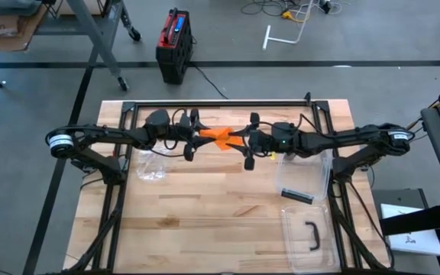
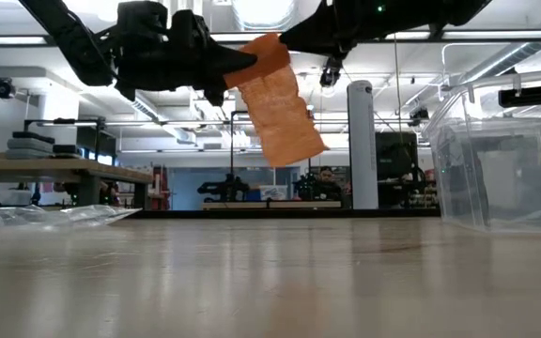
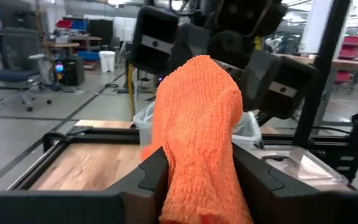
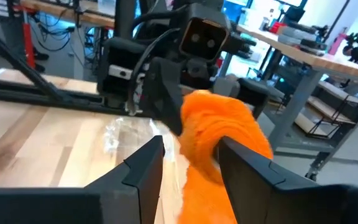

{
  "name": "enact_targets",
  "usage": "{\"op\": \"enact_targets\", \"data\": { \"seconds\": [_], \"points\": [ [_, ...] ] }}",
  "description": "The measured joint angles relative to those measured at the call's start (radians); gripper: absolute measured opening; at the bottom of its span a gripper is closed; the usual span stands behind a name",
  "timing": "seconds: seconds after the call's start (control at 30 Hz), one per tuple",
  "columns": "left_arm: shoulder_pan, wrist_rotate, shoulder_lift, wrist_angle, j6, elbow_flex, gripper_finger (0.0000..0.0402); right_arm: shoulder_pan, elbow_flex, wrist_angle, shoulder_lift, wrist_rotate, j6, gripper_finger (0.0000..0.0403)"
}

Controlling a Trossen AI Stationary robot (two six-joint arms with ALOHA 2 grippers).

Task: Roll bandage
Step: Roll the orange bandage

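Observation:
An orange crinkled bandage point(image 1: 220, 137) is held in the air between my two grippers over the far middle of the table. In the low view it hangs as a flat strip point(image 2: 280, 108), its lower end well clear of the tabletop. My left gripper point(image 1: 205, 136) comes from the table's left and is shut on the bandage point(image 3: 197, 124). My right gripper point(image 1: 239, 139) comes from the right and is part open around the bandage point(image 4: 219, 124). The two grippers face each other, a short way apart. My left gripper pinches the bandage's upper part point(image 3: 194, 168) between its two fingers, coming level from the table's left. The cloth bunches between the fingers and bulges beyond them; it is lifted clear. My right gripper has its two fingers apart around the bandage's bunched upper end point(image 4: 201, 165), level from the table's right. The free strip point(image 2: 289, 131) hangs slack below both grippers.
A crumpled clear plastic bag point(image 1: 150, 166) lies on the table's left part. A clear plastic container point(image 1: 305, 174) stands at the right, with a small black object point(image 1: 297, 196) by its near wall. A clear lid with a black handle point(image 1: 312, 233) lies near the front right.

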Motion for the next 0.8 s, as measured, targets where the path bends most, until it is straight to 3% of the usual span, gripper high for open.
{"op": "enact_targets", "data": {
  "seconds": [0.37, 0.6, 0.8],
  "points": [
    [-0.019, -0.03, 0.0, -0.015, 0.029, 0.014, 0.0115, 0.001, 0.0, 0.0, 0.015, 0.028, 0.0, 0.0124],
    [-0.084, -0.139, -0.001, -0.214, 0.161, 0.088, 0.0115, -0.001, 0.0, -0.007, 0.042, 0.038, 0.005, 0.01],
    [-0.092, -0.165, -0.01, -0.29, 0.179, 0.123, 0.0122, -0.003, 0.0, -0.01, 0.042, 0.037, -0.008, 0.0037]
  ]
}}
